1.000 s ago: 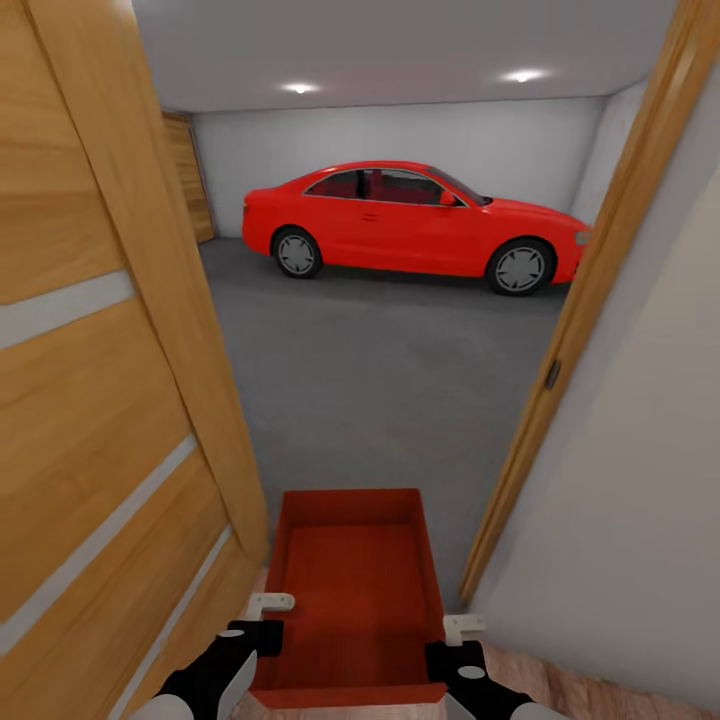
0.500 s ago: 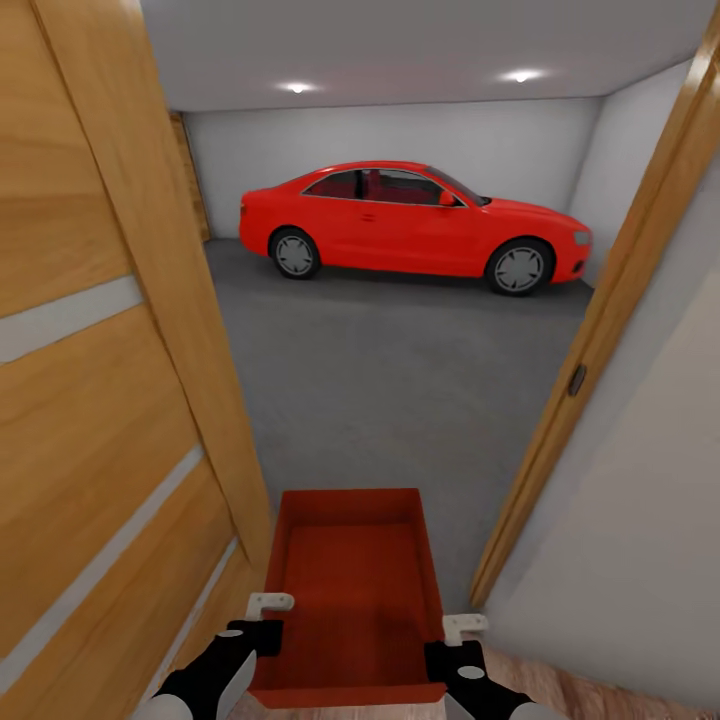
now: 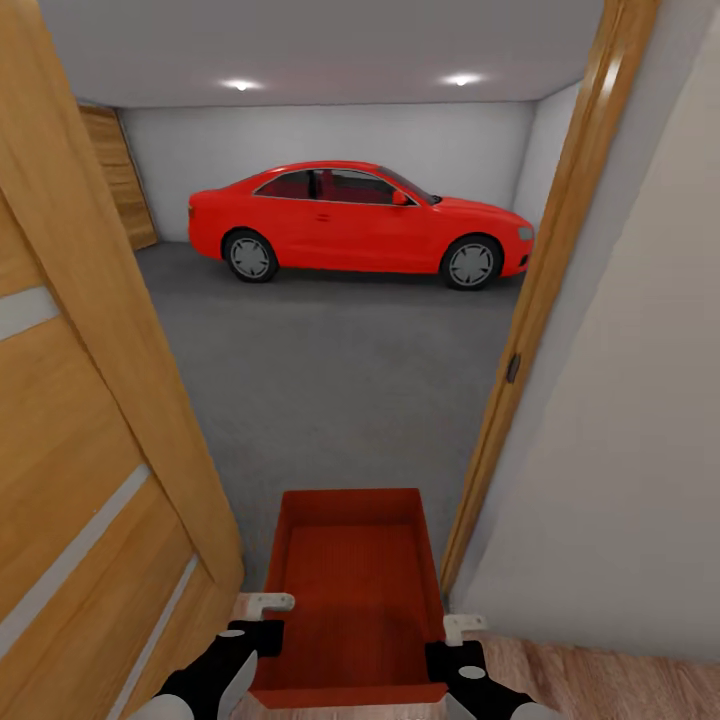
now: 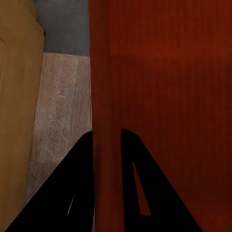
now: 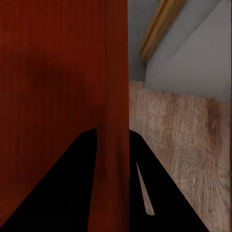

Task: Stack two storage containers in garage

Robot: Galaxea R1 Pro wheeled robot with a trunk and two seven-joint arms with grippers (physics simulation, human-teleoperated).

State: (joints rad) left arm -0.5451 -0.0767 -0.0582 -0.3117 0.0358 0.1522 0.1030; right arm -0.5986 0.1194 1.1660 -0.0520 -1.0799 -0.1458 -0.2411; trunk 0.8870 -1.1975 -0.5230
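The step in hand is the carry: a plain red-orange rectangular storage bin with an open top [image 3: 350,595] is held low and near, centred in front of the robot, right at the threshold between a strip of light wood-plank flooring [image 3: 590,680] and the dark grey matte garage floor [image 3: 350,390]. Only this one bin is visible, so by my reading the task is in its first half at best.

The left end effector [image 3: 268,618] is clamped on the bin's left wall; the left wrist view shows that thin wall [image 4: 107,121] running between its two dark fingers [image 4: 77,193], one inside the bin and one outside. The right end effector [image 3: 460,630] holds the right wall the same way, with the wall [image 5: 113,121] pinched between its fingers [image 5: 145,193]. Both arms reach forward and low, roughly symmetrical, and the bin looks level.

An open wood-panelled door with pale stripes [image 3: 90,450] stands close on the left, and a wooden door frame [image 3: 545,290] close on the right. A shiny red car [image 3: 355,222] is parked far across the garage, by the grey-white back wall [image 3: 330,135].

The next move calls for driving straight through the narrow opening without clipping either side, then lowering the bin onto open grey floor short of the car.
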